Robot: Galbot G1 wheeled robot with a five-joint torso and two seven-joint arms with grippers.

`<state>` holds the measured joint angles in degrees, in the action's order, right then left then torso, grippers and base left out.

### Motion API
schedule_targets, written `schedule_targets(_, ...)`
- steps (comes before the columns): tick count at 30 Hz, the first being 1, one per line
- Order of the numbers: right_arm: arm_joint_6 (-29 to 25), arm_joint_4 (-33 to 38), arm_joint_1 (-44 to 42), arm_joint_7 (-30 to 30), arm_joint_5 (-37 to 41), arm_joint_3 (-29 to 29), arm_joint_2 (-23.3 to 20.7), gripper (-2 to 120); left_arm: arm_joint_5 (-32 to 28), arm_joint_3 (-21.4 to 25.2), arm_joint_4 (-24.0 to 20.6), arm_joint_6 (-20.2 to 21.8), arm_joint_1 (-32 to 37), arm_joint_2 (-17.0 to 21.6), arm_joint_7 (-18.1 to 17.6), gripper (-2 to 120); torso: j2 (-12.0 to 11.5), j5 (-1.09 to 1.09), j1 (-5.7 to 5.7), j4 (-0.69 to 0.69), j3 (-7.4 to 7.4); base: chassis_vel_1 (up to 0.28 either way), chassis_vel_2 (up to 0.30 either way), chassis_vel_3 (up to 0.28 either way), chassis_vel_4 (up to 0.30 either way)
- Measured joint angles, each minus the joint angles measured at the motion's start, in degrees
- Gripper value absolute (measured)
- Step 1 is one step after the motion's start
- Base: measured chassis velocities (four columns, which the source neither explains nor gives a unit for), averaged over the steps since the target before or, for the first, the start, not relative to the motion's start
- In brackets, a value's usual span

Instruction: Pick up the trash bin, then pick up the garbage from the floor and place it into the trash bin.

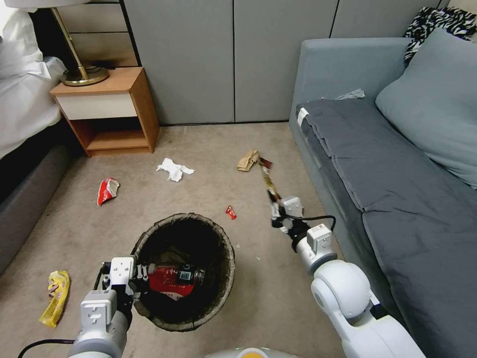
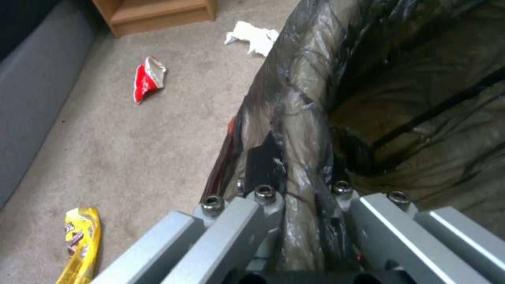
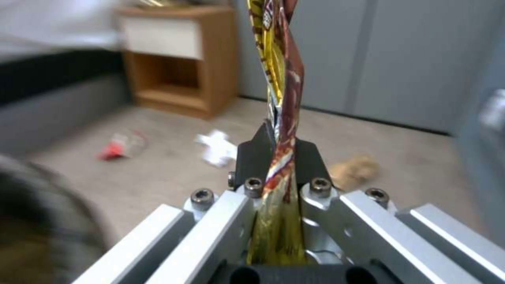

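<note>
Round liner-wrapped trash bin, rim pinched by left gripper; long glossy crinkled wrapper, one, clamped in right gripper.

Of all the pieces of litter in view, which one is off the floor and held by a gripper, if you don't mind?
The long brown-and-yellow wrapper, pinched in the right gripper. The tissue, brown paper and yellow packet lie on the carpet.
</note>
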<state>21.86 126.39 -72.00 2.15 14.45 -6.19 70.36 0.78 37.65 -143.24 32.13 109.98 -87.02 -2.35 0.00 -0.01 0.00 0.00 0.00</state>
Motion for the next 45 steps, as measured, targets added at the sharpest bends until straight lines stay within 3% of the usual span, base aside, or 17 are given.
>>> schedule_targets(10, 3.34, 3.91, 2.4, 1.29, 9.79, 14.3, 0.2, 0, -0.04, -0.64, 0.0, 0.31, -0.32, -0.08, -0.3, 1, 0.0, 0.0, 0.0, 0.0, 0.0, 0.0, 0.0, 0.0, 0.0)
schedule_targets(14, 3.42, 1.67, 2.57, 3.28, 7.81, 19.8, 0.83, 0, 0.04, -0.79, 0.0, 0.33, -0.44, -0.18, -0.34, 1, 0.0, 0.0, 0.0, 0.0, 0.0, 0.0, 0.0, 0.0, 0.0)
schedule_targets(25, 3.0, -1.94, 0.33, 3.99, -0.57, 23.77, 1.4, 0, 0.15, -1.02, 0.0, 0.36, -0.84, -0.22, -0.38, 1, 0.0, 0.01, 0.0, -0.01, 0.0, 0.0, 0.0, 0.0, 0.0)
schedule_targets(45, 3.13, -0.45, -1.27, 5.39, -1.96, 23.08, 1.0, 75, 0.76, -1.33, 0.0, 0.42, -0.58, -0.43, -0.21, 1, 0.0, 0.0, 0.0, 0.0, 0.0, 0.0, 0.0, 0.0, 0.0)
